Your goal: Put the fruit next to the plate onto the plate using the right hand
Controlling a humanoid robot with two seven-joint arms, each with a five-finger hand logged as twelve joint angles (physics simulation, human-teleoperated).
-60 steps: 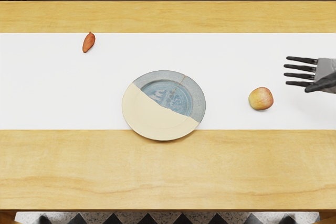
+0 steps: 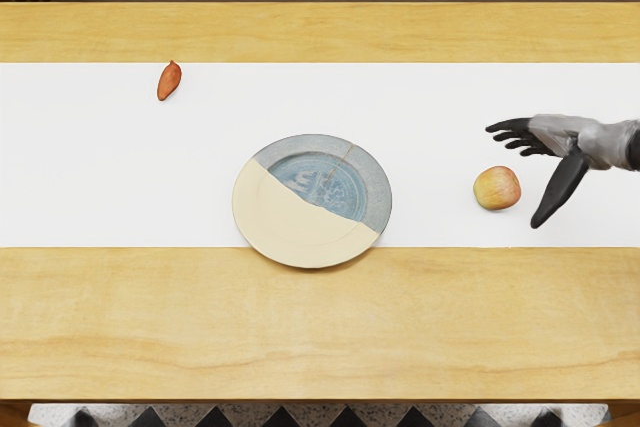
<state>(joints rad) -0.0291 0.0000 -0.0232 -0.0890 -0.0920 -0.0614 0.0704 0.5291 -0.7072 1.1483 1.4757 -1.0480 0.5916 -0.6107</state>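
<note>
Your right robot hand hangs just beside the apple, fingers spread, gripping nothing; the plate lies farther left.

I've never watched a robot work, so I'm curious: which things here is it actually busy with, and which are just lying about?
Part of the job:
- apple, right of the plate
- plate
- right hand, open, near the apple but not touching it

Just lying about:
- small reddish-orange object, far left
- white runner
- wooden table
</note>
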